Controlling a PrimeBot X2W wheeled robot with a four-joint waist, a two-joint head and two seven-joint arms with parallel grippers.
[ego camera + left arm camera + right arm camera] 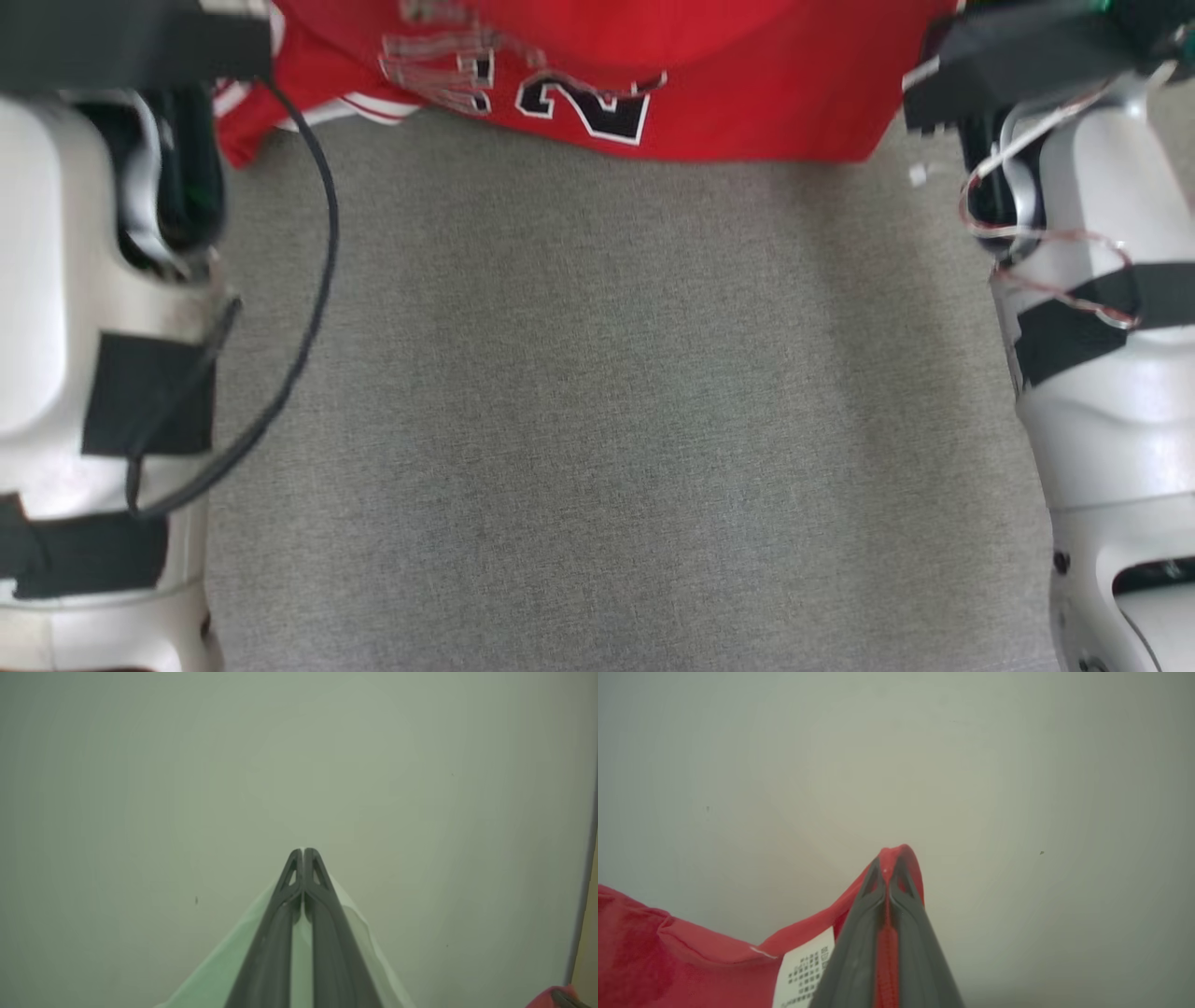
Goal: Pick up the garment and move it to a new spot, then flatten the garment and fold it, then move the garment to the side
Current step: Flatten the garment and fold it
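Head view: one red garment [747,93], a numbered jersey, held up above the far part of the grey tabletop [597,420], between our two forearms. Right pincer [889,863]: closed on a red edge just beside the white care label [808,970]. Left pincer [303,851]: closed on a thin pale fold, which we take for the garment's trim. Handling, as we judge: light, limp, somewhat slick; sags between holds. Best taken at hems or corners, well apart.

A grey woven worktop [597,420] carries a tiny white scrap [919,174], lying on the right fingers' [859,961] side, just beside the red jersey [747,93].
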